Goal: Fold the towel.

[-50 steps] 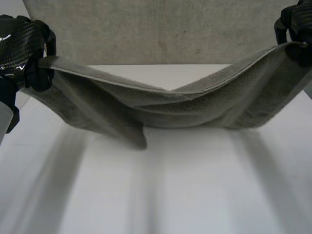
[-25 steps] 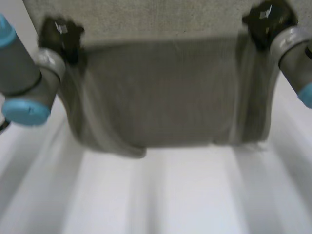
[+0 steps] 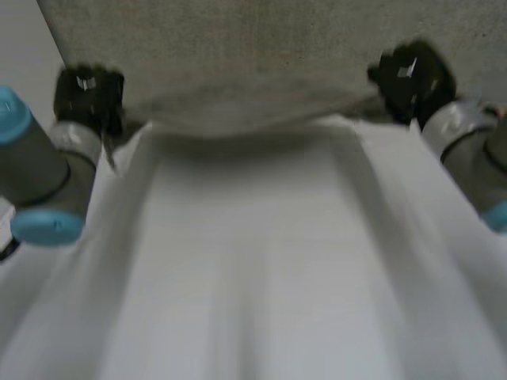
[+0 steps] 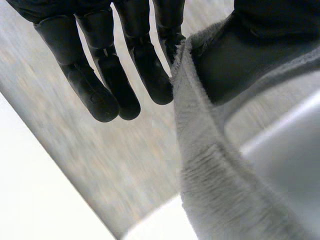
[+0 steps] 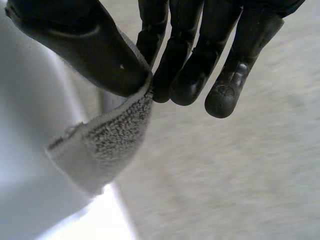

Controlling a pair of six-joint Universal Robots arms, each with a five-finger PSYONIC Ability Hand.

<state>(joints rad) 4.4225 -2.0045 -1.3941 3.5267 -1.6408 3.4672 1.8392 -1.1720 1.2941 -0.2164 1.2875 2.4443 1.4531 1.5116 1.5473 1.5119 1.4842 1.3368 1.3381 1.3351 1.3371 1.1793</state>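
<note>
Head view: left hand [image 3: 89, 96] and right hand [image 3: 409, 74] pinch opposite ends of the towel [image 5: 114, 136]; thumbs clamp cloth.

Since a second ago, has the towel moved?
Yes. The towel has gone away from the camera: its near edge, which hung over the middle of the table, now sits at the far end.

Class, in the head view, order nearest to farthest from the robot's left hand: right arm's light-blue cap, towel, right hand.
1. towel: corner pinched in the left hand.
2. right hand: across, on the towel's other corner.
3. right arm's light-blue cap: farthest, at the right.
</note>
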